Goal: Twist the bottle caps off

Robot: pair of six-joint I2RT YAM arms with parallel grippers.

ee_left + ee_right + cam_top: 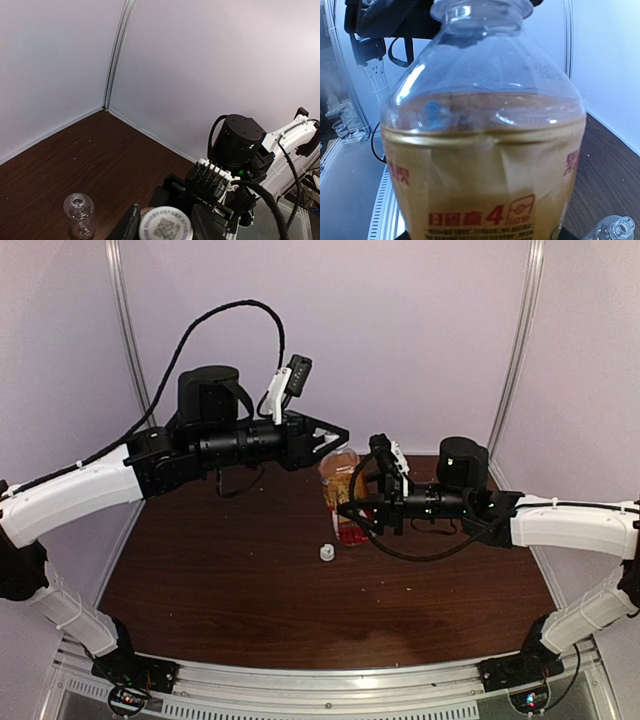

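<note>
The amber bottle with the red label is held up above the table and fills the right wrist view. My right gripper is shut on its lower body. My left gripper is over the bottle's top, and in the left wrist view its jaws are opening around the white bottle cap, which has a printed code on it. The clear bottle stands uncapped on the table and also shows in the right wrist view. It looks small and whitish in the top view.
The dark wooden table is walled by pale panels at the back and sides. The right arm's black motor housing and cables sit close behind the amber bottle.
</note>
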